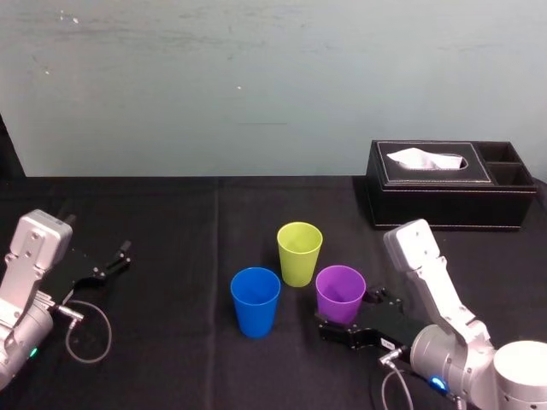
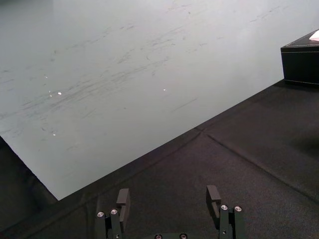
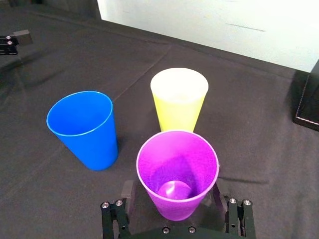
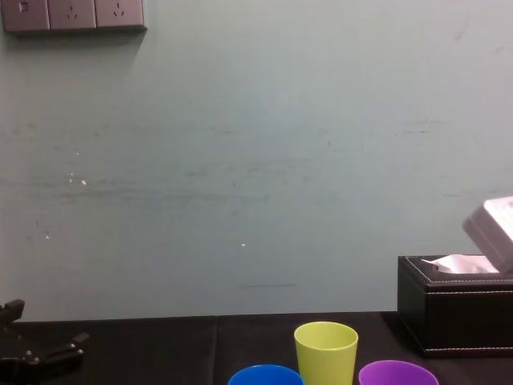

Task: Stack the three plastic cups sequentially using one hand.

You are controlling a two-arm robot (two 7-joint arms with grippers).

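Right end effector (image 3: 172, 193) (image 1: 346, 309): black thin fingers spread wide, straddling the lower part of the purple tapered plastic cup (image 3: 177, 169) (image 1: 340, 290). The right wrist view shows a clear gap between one finger and the cup wall. The other finger sits just beside the wall; can't tell if it touches. Not clamped.

The purple cup stands upright, mouth up, on the black-clothed desk (image 1: 171, 231).

Bright blue tapered plastic cup (image 1: 255, 301) (image 3: 84, 129): upright, on the robot's left of the purple cup, near but apart.

Yellow-green tapered plastic cup (image 1: 299, 254) (image 3: 178, 102): upright, farther from the robot, behind the gap between the other two, touching neither.

All three cups are separate, none nested.

Left end effector (image 1: 111, 260) (image 2: 168, 196): far left of the desk, well apart from the cups, fingers wide apart, holding nothing.

Black leather tissue box (image 1: 444, 196): back right of the desk, well apart from the cups.
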